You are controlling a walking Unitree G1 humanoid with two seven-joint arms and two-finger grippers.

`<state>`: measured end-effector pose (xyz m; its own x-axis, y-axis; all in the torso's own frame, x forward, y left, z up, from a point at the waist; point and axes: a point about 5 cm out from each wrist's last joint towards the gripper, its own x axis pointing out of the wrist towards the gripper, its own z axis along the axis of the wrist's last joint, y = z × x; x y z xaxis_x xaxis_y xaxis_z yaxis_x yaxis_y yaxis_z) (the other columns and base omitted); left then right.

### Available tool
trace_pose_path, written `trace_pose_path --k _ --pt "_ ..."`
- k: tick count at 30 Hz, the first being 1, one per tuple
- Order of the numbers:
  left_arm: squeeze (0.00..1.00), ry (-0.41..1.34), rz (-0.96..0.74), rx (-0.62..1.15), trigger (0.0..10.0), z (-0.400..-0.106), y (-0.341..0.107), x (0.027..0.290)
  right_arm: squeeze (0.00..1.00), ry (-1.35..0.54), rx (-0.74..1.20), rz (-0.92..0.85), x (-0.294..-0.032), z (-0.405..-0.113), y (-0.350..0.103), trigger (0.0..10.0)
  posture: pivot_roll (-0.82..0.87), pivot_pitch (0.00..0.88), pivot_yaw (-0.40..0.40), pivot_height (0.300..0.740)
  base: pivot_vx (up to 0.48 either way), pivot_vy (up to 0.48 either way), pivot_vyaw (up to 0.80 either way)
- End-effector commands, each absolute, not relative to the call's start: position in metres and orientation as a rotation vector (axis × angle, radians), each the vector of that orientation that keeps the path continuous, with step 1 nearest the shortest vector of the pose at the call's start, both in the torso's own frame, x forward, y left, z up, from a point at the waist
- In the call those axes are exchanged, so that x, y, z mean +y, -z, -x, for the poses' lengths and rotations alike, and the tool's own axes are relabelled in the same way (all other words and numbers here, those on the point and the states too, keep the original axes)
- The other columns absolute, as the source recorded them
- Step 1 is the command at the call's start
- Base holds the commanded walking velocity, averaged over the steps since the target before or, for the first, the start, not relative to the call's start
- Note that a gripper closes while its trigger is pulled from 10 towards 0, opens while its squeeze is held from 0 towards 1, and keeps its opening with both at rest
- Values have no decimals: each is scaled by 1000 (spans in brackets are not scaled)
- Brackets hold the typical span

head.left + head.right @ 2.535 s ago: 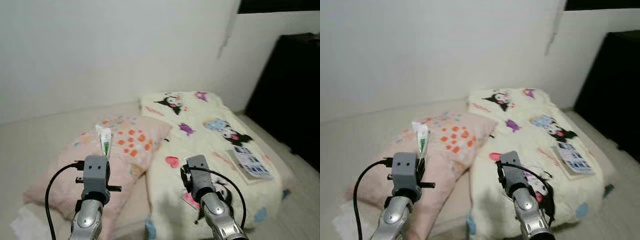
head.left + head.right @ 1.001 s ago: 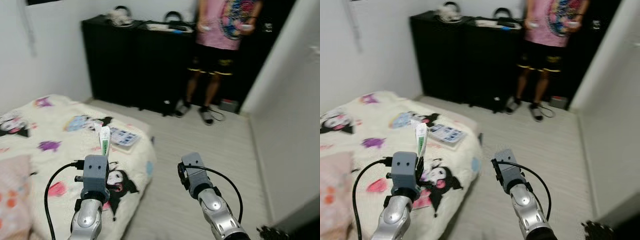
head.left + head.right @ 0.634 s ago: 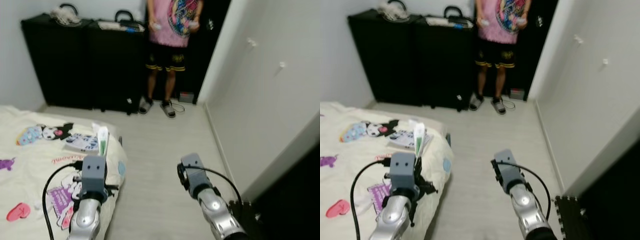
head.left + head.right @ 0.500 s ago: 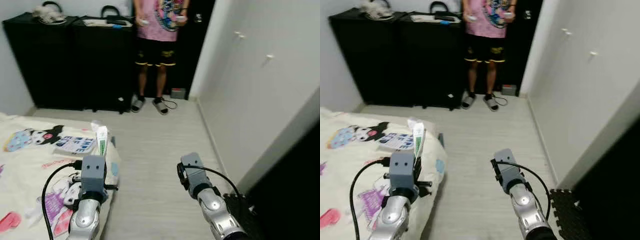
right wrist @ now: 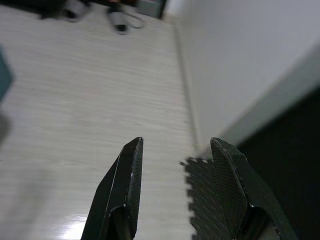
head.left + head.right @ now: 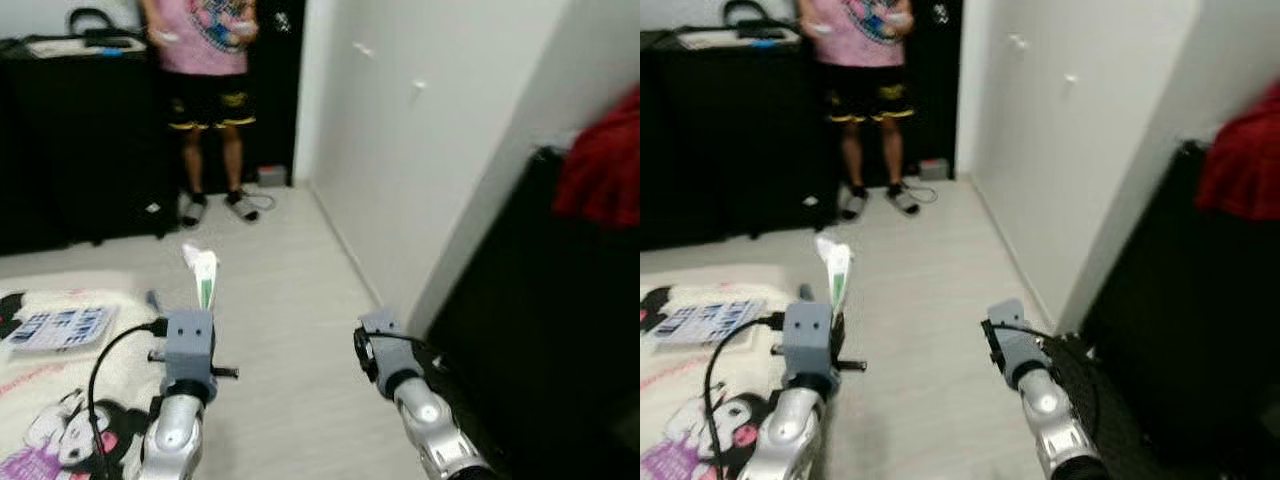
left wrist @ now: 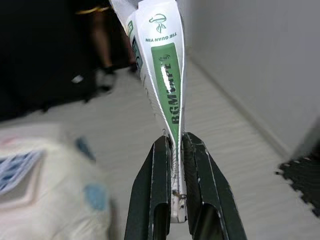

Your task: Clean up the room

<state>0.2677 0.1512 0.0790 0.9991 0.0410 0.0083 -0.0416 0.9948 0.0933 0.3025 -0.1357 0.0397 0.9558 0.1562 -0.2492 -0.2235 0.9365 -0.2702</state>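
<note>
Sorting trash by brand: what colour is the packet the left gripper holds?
White packet with a green label, clearest in the left wrist view.

A pale wood-grain floor carries a bed with a cartoon-print blanket at the robot's left, a booklet lying on it, a person's sandalled feet, and a dark foam mat by the white wall.
</note>
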Motion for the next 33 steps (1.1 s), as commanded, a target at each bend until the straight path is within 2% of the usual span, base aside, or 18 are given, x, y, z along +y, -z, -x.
trace_pose_path --k 1,6,13,20,33 --pt "0 -52 -112 36 10000 -266 -71 153 0 -189 245 299 -136 -301 -37 10000 18 36 -50 734 0 0 -800" --pt "0 -51 -116 39 10000 -266 -70 152 0 -203 253 309 -136 -300 -35 10000 23 31 -48 734 0 0 -800" --pt "0 20 -174 33 10000 -268 -73 153 0 -160 253 277 -134 -302 -35 10000 51 29 26 734 0 0 -800" --pt "0 31 -200 30 10000 -272 -76 159 0 -146 255 263 -130 -300 -33 10000 60 26 51 734 0 0 -800" --pt "0 45 -187 3 10000 -280 -78 155 0 -179 204 334 -137 -316 -55 10000 3 22 -14 734 0 0 -800"
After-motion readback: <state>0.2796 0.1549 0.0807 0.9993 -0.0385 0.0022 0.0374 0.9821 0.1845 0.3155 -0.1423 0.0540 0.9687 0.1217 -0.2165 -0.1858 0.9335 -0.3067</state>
